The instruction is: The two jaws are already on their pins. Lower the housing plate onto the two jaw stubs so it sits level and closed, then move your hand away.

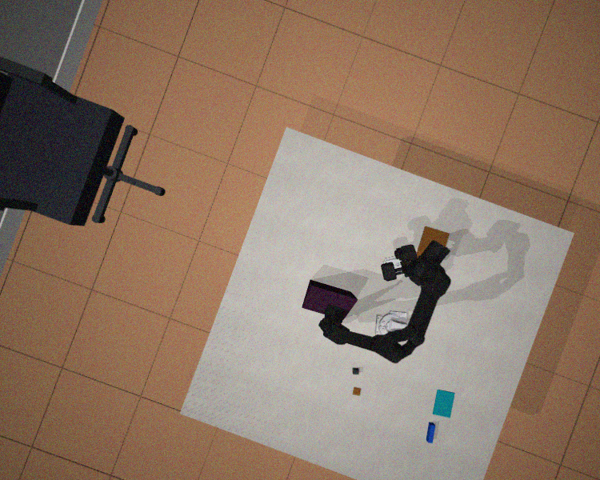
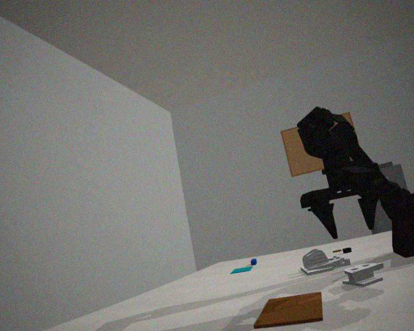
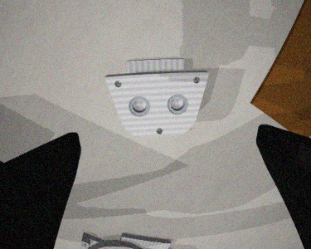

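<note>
The pale housing plate (image 1: 394,262) (image 2: 365,266) (image 3: 158,120), a trapezoid with two large round holes and three small ones, lies level on top of a grey stand (image 2: 362,282). The gripper assembly with the jaws (image 1: 392,322) (image 2: 314,259) (image 3: 126,241) sits apart from it, grey with a ribbed rounded body on a flat base; its jaw stubs are too small to tell. In the wrist view only its edge shows at the bottom. My gripper (image 1: 398,262) (image 2: 354,233) (image 3: 172,138) is open and empty, pointing down high above the table, over the plate's area.
A brown board (image 1: 435,238) (image 2: 292,309) (image 3: 293,75) lies beside the housing plate. A dark purple box (image 1: 328,300) (image 2: 410,224) stands by the arm's base. A black cube (image 1: 355,370), small orange piece (image 1: 357,391), teal sheet (image 1: 443,403) and blue block (image 1: 430,433) lie beyond the jaw assembly.
</note>
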`<state>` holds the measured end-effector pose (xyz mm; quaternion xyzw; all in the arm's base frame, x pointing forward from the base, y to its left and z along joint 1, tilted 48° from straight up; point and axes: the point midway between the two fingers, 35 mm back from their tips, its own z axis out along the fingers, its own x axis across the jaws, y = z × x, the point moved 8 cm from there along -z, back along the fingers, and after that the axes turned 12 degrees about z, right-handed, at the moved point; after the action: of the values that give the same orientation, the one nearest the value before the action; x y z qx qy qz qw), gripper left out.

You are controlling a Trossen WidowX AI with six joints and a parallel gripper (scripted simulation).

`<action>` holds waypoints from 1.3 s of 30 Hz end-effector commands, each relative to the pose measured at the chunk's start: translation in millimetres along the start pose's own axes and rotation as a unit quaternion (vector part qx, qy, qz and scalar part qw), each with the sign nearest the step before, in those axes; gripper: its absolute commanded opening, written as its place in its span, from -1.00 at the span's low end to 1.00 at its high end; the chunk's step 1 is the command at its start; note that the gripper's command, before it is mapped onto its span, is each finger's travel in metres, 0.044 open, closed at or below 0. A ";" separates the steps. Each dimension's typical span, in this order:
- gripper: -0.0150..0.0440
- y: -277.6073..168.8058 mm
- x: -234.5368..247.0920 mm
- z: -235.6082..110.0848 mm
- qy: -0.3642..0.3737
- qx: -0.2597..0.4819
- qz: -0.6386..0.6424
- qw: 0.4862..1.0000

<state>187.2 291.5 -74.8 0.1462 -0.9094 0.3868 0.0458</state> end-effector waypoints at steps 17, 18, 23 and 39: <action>1.00 -1.0 3.7 40.4 0.004 0.004 -0.006 1.000; 1.00 -1.0 3.7 40.4 0.004 0.004 -0.006 1.000; 1.00 -1.0 3.7 40.4 0.004 0.004 -0.006 1.000; 1.00 -1.0 3.7 40.4 0.004 0.004 -0.006 1.000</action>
<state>185.1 261.5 -100.5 0.1469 -0.9076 0.3900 0.0513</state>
